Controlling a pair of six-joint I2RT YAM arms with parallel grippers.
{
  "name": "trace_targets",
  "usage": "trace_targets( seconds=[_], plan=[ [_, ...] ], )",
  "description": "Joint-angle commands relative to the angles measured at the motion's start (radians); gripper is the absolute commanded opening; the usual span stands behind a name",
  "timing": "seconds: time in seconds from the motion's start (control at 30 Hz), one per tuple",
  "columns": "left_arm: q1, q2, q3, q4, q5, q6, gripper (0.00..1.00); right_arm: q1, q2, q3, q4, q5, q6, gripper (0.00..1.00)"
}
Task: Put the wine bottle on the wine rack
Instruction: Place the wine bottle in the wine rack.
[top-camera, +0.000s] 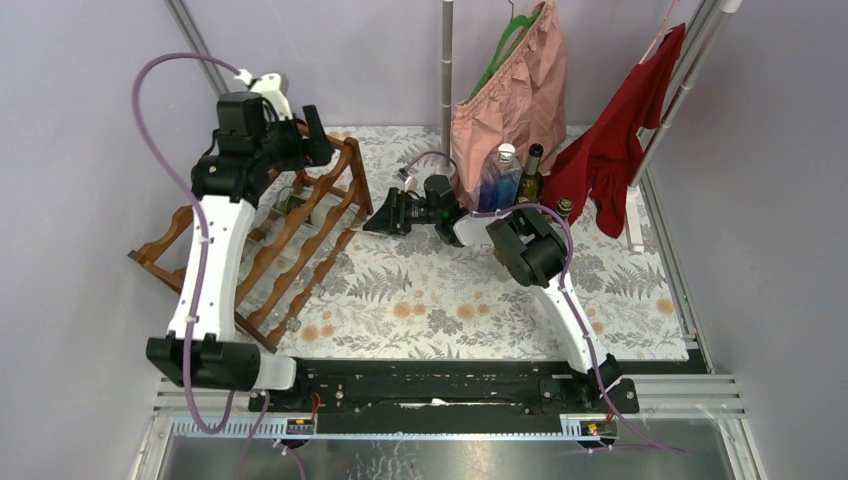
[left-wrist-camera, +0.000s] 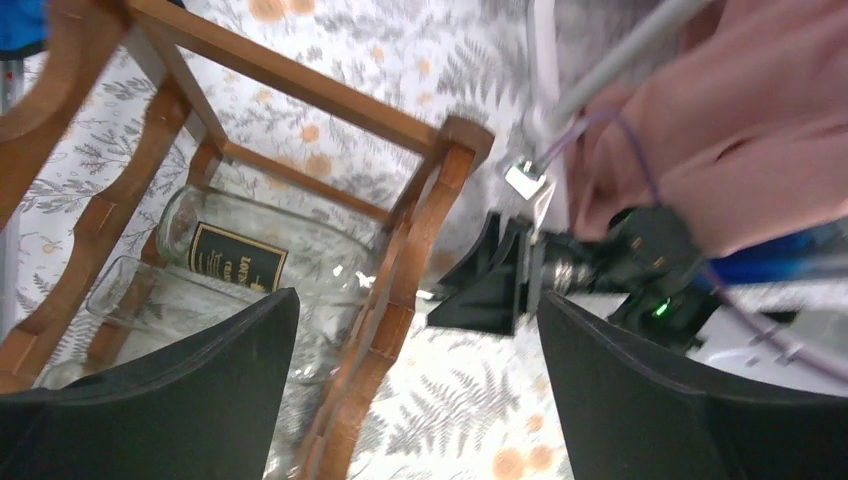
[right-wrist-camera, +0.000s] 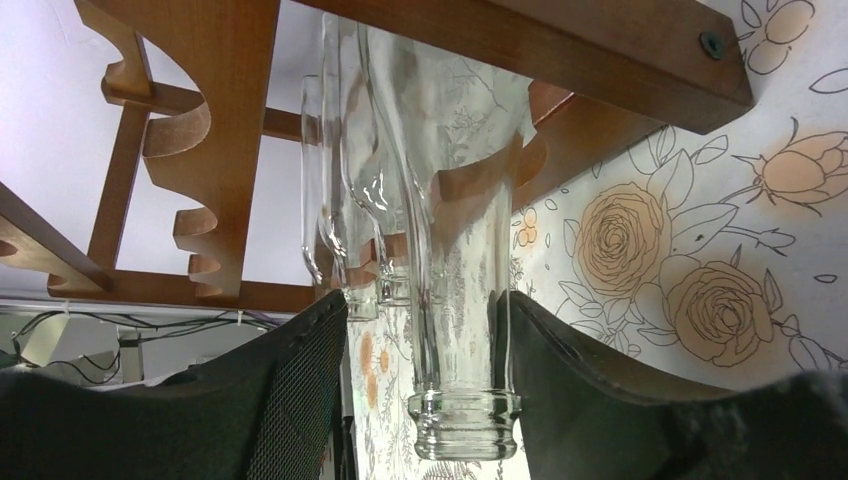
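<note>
Clear wine bottle is lying in the wine rack.
Its neck is poking between the part-spread jaws of the right gripper; the left gripper is gaping wide, empty.

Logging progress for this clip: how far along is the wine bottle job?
Done: the clear bottle lies in the wine rack. In hand: the right hand stands loosely around its neck, a gap on one side; the left hand is open, holding nothing. Left: back both arms away.
</note>
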Motion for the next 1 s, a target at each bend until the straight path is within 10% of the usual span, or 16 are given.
trace_targets(
  seconds=[0.0,0.27,0.43,0.97],
  plan=[
    [0.030,-0.109,-0.062,0.203,-0.136,-0.204,0.98,0.006,-0.056,0.045,0.035,-0.002,-0.057,0.59],
    [0.185,-0.180,-0.205,0.299,-0.238,-0.561,0.98,0.004,-0.054,0.020,0.103,0.039,-0.011,0.38],
    [0.206,-0.125,-0.250,0.281,-0.324,-0.824,0.73,0.005,-0.054,0.004,0.115,0.048,0.007,0.37],
    [0.141,0.107,-0.337,0.193,-0.432,-1.224,0.81,0.002,-0.065,-0.043,0.159,0.120,0.064,0.37]
  ],
)
